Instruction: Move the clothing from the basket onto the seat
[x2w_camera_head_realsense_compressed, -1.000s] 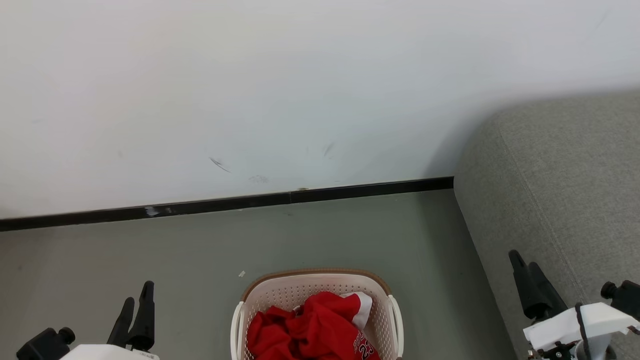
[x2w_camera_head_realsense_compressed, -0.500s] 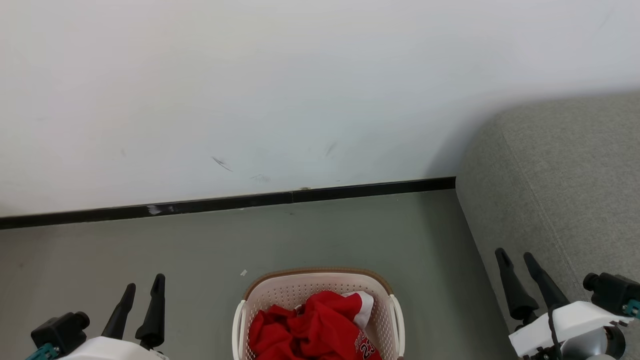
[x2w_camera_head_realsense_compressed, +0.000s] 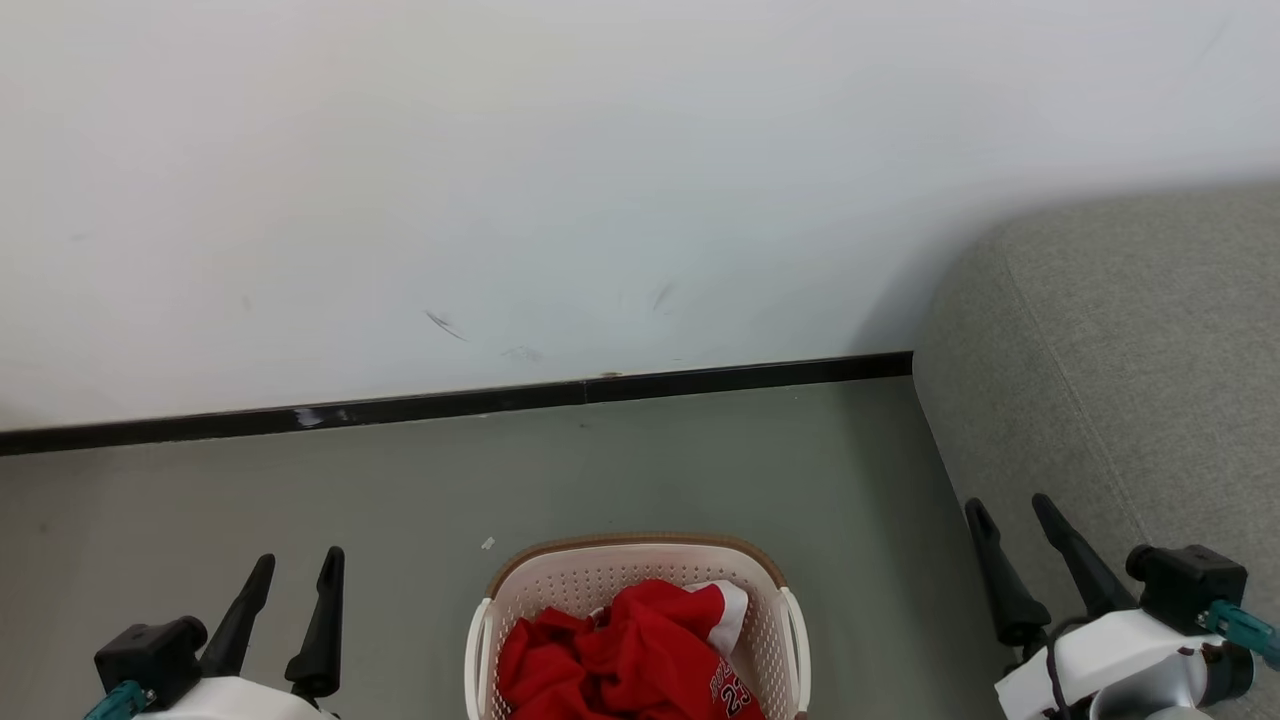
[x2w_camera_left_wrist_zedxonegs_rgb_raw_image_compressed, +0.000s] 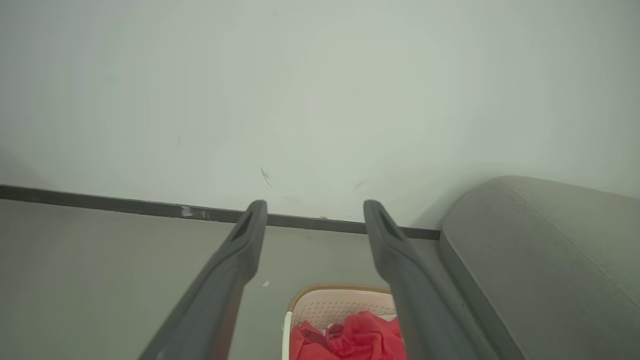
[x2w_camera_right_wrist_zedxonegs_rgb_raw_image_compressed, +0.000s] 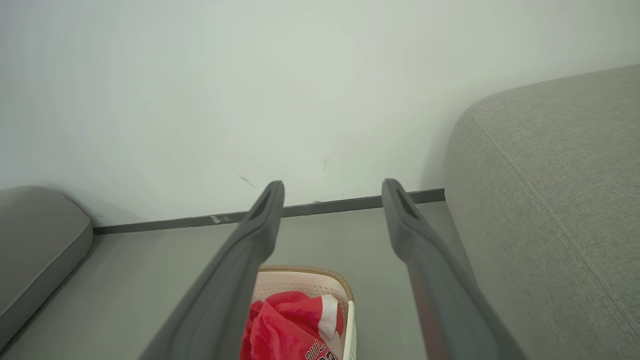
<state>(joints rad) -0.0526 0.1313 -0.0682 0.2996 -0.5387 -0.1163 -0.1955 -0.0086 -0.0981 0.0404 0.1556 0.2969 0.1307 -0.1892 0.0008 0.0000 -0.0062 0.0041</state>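
Red clothing (x2w_camera_head_realsense_compressed: 625, 660) with white trim lies bunched in the cream perforated basket (x2w_camera_head_realsense_compressed: 560, 585) at the bottom centre of the head view; black lettering with "23" shows on it. The grey seat (x2w_camera_head_realsense_compressed: 1130, 360) rises at the right. My left gripper (x2w_camera_head_realsense_compressed: 298, 560) stands open at the lower left, apart from the basket. My right gripper (x2w_camera_head_realsense_compressed: 1008, 505) stands open at the lower right, in front of the seat's edge. The left wrist view looks between open fingers (x2w_camera_left_wrist_zedxonegs_rgb_raw_image_compressed: 247, 235) at the basket (x2w_camera_left_wrist_zedxonegs_rgb_raw_image_compressed: 325, 302) and clothing (x2w_camera_left_wrist_zedxonegs_rgb_raw_image_compressed: 360, 340). The right wrist view shows the clothing (x2w_camera_right_wrist_zedxonegs_rgb_raw_image_compressed: 290, 325), basket (x2w_camera_right_wrist_zedxonegs_rgb_raw_image_compressed: 305, 280) and seat (x2w_camera_right_wrist_zedxonegs_rgb_raw_image_compressed: 550, 200).
A white wall (x2w_camera_head_realsense_compressed: 560, 180) with a black skirting strip (x2w_camera_head_realsense_compressed: 450, 405) closes off the grey floor (x2w_camera_head_realsense_compressed: 650, 460) behind the basket. A second grey cushion (x2w_camera_right_wrist_zedxonegs_rgb_raw_image_compressed: 35, 235) lies at the left of the right wrist view. A small white scrap (x2w_camera_head_realsense_compressed: 487, 544) sits on the floor.
Both grippers have turned so their fingers show side by side. The left one has shifted right and up, the right one left and up. The basket and clothing have not moved.
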